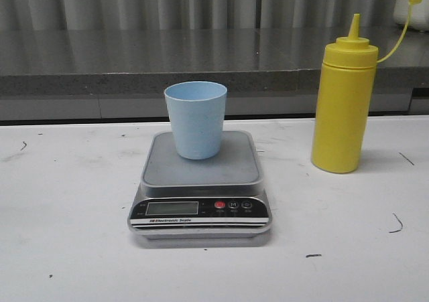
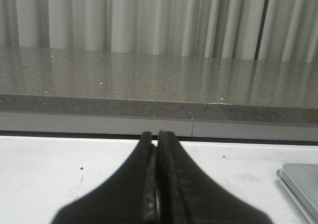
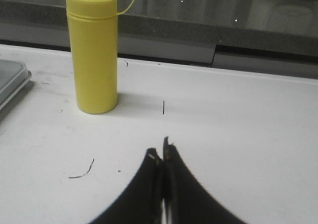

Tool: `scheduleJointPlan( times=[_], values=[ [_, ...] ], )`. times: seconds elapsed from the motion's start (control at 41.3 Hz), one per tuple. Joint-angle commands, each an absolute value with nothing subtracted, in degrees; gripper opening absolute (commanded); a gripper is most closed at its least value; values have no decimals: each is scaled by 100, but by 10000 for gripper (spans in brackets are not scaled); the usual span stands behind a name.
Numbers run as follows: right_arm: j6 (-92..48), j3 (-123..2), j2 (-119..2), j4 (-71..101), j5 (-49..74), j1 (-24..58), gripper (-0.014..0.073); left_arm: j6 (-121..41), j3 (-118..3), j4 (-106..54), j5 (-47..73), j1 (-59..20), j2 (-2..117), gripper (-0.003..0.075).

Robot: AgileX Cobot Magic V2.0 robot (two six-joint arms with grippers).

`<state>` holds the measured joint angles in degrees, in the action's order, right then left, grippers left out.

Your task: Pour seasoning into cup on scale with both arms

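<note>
Two grippers sit clenched and empty, neither yet near its work. The right gripper (image 3: pixel 162 157) has its fingers pressed together with nothing between them, and the left gripper (image 2: pixel 157 139) is likewise closed on air; neither arm shows in the front view.

The seasoning (image 1: pixel 343 98) stands upright on the white table (image 1: pixel 67 235), toward the right edge and back from the front edge, its long axis vertical and its nozzle pointing up, with the cap strap arcing off toward the back right. In the right wrist view the same bottle (image 3: pixel 93 52) stands ahead of the closed fingertips and off to one side, well apart from them, with bare table between. That offset is what the coming move turns on, in my judgement: the right arm is the nearer one, and it would need to open, swing toward the bottle and meet its upright body side-on.

The cup (image 1: pixel 196 119) stands upright on the rear half of the scale (image 1: pixel 200 201), which lies at the middle of the table, left of the bottle and apart from it. The left wrist view catches only a corner of the scale (image 2: pixel 300 182), off to the side of those fingers, so the left arm is the closer one to the cup.
</note>
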<state>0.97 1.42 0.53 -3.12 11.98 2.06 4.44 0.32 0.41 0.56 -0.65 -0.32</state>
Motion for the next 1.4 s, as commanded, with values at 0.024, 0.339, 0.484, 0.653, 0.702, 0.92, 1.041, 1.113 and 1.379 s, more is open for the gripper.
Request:
scheduleJointPlan(
  times=[0.024, 0.339, 0.484, 0.653, 0.702, 0.92, 1.041, 1.113, 1.379],
  values=[
    [66, 118, 152, -239, 307, 144, -67, 485, 158, 0, -416, -55, -127, -20],
    [73, 118, 152, -176, -59, 144, -67, 485, 158, 0, -416, -55, -118, -20],
    [73, 118, 152, 72, 0, 137, -67, 485, 158, 0, -416, -55, -118, -20],
    [73, 118, 152, 93, 0, 137, -67, 485, 158, 0, -416, -55, -118, -20],
    [73, 118, 152, 93, 0, 137, -67, 485, 158, 0, -416, -55, -118, -20],
    [73, 118, 152, 93, 0, 137, -67, 485, 158, 0, -416, -55, -118, -20],
    [73, 118, 152, 93, 0, 137, -67, 485, 158, 0, -416, -55, -118, -20],
    [73, 118, 152, 93, 0, 137, -67, 485, 158, 0, -416, -55, -118, -20],
    [73, 118, 152, 93, 0, 137, -67, 485, 158, 0, -416, -55, -118, -20]
  ],
)
